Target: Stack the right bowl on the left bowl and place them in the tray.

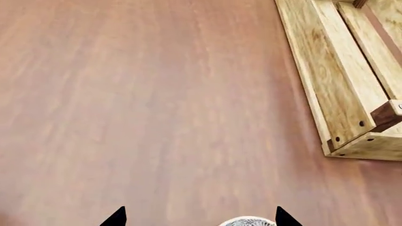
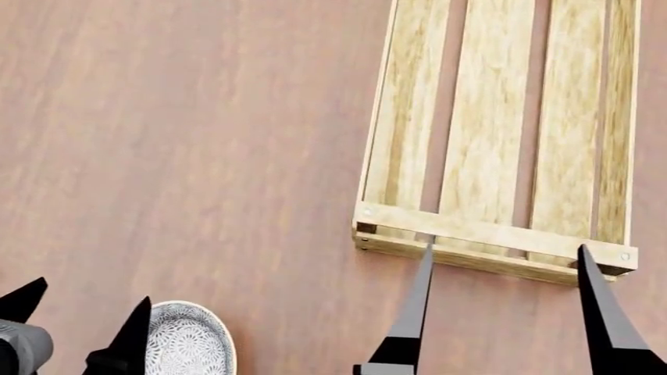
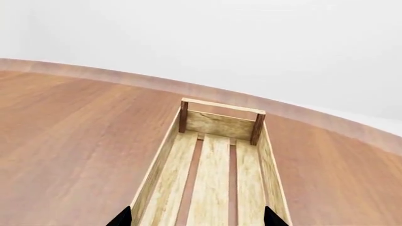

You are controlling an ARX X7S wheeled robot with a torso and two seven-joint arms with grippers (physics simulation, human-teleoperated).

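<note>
One grey-white patterned bowl [image 2: 193, 345] sits on the wooden table at the head view's lower left; I cannot tell whether it is the left or the right bowl, and no other bowl is in view. My left gripper [image 2: 94, 289] is open, one finger over the bowl's left rim. The left wrist view shows the bowl's rim [image 1: 248, 221] between the spread fingertips of the left gripper [image 1: 200, 209], close to one of them. The light-wood slatted tray [image 2: 490, 230] lies at upper right and holds nothing. My right gripper [image 2: 504, 248] hangs open over the tray's near end, as the right wrist view confirms for the right gripper [image 3: 197, 210] and the tray [image 3: 223, 125].
The reddish-brown table top [image 2: 187, 141] stretches between the bowl and the tray. A corner of the tray [image 1: 339, 94] shows in the left wrist view. The table's far edge [image 3: 94, 73] meets a white backdrop beyond the tray.
</note>
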